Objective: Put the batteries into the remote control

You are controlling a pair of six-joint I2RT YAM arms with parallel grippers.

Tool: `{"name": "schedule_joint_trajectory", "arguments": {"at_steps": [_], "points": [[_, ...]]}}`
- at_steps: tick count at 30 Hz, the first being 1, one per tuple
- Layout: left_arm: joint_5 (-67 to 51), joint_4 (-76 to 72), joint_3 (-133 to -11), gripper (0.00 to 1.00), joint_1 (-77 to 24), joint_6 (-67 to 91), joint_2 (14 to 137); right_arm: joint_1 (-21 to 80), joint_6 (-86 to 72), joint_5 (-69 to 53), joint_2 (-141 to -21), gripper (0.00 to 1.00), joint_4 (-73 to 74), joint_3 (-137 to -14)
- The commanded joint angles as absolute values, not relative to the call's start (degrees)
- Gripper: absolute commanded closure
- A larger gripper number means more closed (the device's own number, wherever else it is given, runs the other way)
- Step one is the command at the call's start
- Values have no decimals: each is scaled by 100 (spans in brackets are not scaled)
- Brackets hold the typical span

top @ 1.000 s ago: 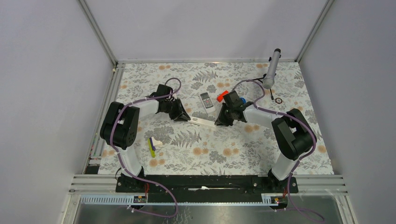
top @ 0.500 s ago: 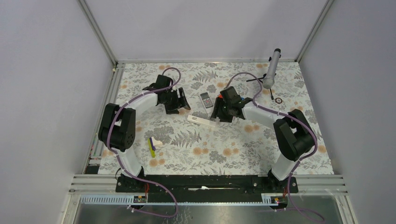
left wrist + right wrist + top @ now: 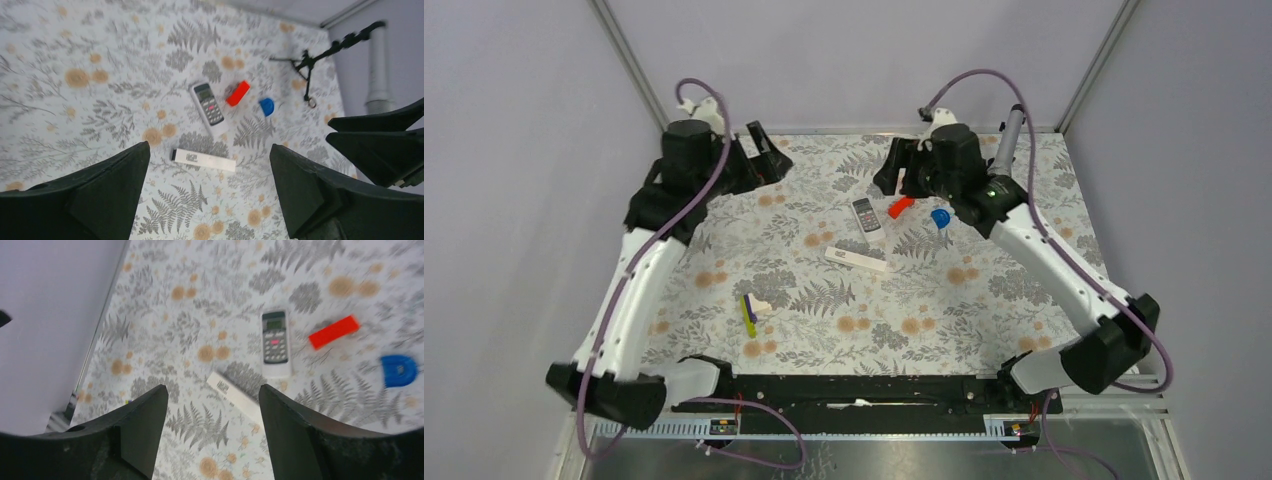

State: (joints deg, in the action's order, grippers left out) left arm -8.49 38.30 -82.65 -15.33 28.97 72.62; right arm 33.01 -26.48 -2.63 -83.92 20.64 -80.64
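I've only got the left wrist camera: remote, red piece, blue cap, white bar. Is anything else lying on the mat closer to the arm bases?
Observer: Yes, a small yellow-and-purple item lies on the near left part of the mat, apart from the remote control.
Operator: Is the other arm carrying anything?
Observer: No; its own camera shows the right gripper open and empty.
Operator: Where am I positioned?
Observer: From above, the left gripper hangs open near the mat's far edge, left of the remote control.
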Motion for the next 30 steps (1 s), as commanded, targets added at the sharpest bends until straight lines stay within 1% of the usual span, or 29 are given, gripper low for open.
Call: {"name": "schedule_joint_trajectory", "arguments": {"at_steps": [1, 3, 6, 9, 11, 14, 17, 22, 30], "points": [[-161, 4437, -8576, 1, -1529, 2751, 6560, 3341, -1939, 656, -7606, 24, 2406, -8464], [-31, 4456, -8507, 1, -1528, 2753, 6185, 3348, -1785, 1295, -7155, 21, 2377, -8392], [239, 4456, -8320, 1, -1531, 2790, 5672, 3342, -1593, 2662, -6363, 12, 2326, -8150], [421, 4496, -8110, 1, -1537, 2764, 5205, 3347, -1407, 4048, -5573, 7, 2225, -7877], [685, 4572, -7976, 1, -1538, 2749, 4854, 3344, -1280, 4770, -5010, 1, 2184, -7714], [1009, 4629, -7774, 1, -1534, 2688, 4461, 3348, -946, 5604, -4301, 0, 1980, -7405], [1283, 4632, -7621, 1, -1533, 2573, 4166, 3349, -502, 6154, -3698, 0, 1625, -7012], [1608, 4629, -7479, 1, -1538, 2463, 3841, 3347, -81, 6714, -2984, 1, 1213, -6588], [1583, 4455, -7349, 1, -1532, 2290, 3700, 3344, 105, 7042, -2690, 0, 1151, -6453]]}}
